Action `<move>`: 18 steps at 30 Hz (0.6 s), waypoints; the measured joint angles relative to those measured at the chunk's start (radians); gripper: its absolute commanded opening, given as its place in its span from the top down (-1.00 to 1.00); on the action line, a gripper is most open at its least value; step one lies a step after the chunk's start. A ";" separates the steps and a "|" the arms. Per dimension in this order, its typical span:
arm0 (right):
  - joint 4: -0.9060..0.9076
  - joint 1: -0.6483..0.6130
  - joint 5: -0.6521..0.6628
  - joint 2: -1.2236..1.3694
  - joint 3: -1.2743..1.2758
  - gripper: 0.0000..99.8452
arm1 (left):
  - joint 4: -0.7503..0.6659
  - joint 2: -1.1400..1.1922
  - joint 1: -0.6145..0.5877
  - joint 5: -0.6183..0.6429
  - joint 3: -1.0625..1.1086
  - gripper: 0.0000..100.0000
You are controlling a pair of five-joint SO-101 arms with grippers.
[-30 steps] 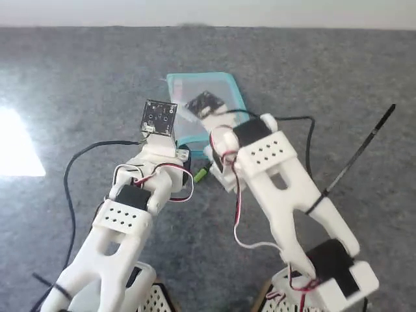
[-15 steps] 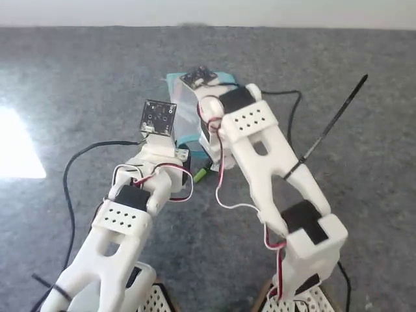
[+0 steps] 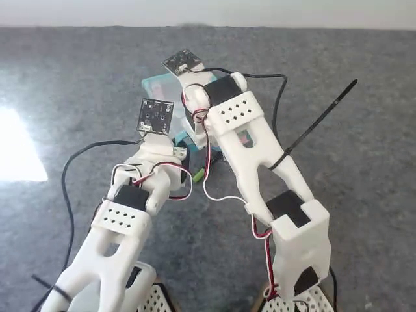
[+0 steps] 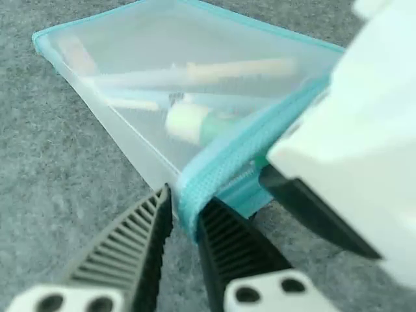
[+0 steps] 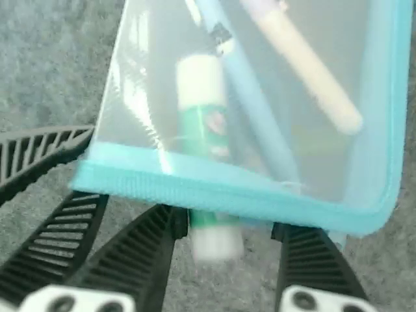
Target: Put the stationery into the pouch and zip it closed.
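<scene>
Glue stick [image 5: 203, 107] inside pouch [image 5: 260, 194]

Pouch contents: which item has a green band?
The short white glue stick with the green middle band; the long blue pen and cream marker beside it show no green.

A grey speckled table [image 3: 65, 78] meets a pale wall [image 3: 208, 13], with a bright light patch [image 3: 16, 153] at one edge.

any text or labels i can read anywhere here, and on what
No text here can be read.
Glue stick inside the pouch: a mark on its green label, too blurred to read.
Pouch: no print to be seen on it.
Circuit board on an arm's wrist: marks too small to read.
</scene>
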 measured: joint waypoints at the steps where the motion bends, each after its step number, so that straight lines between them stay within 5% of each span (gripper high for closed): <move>1: 0.006 0.000 0.000 -0.018 0.000 0.56 | 0.000 -0.002 0.000 0.000 0.000 0.97; 6: 0.060 0.000 0.003 -0.133 -0.003 0.55 | 0.000 -0.002 0.000 -0.003 0.000 0.97; 11: 0.132 0.025 0.003 -0.241 -0.015 0.76 | 0.000 0.000 -0.009 -0.009 0.002 0.97; 18: 0.086 0.063 0.003 -0.540 0.222 0.54 | 0.095 0.000 -0.175 0.052 -0.121 0.97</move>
